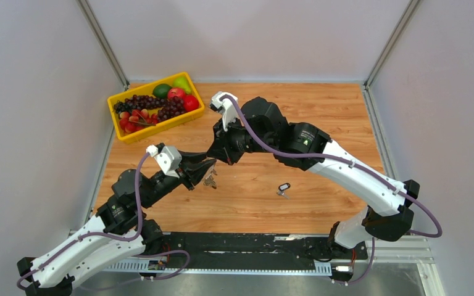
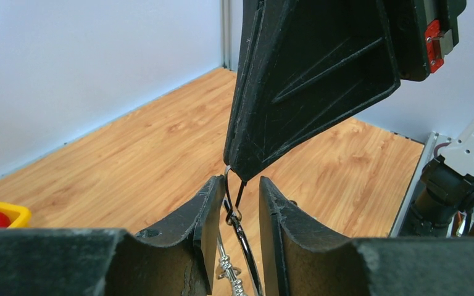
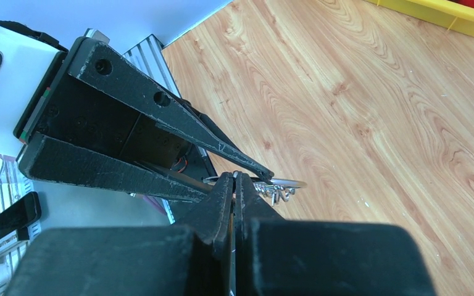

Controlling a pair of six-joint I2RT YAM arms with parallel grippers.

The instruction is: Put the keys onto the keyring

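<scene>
While the black two-finger left gripper (image 2: pixel 239 191) shows jaws slightly apart around the thin silver wire keyring (image 1: pixel 210 180) with its dangling tiny keys, I can't tell if they grip it. The black right gripper (image 3: pixel 234 183) pinches that ring, jaws pressed together. Well to the right, the small black-headed, silver-bladed key (image 1: pixel 283 188) lies flat on the wooden table (image 1: pixel 321 111), its long axis diagonal, blade pointing near-right.
</scene>
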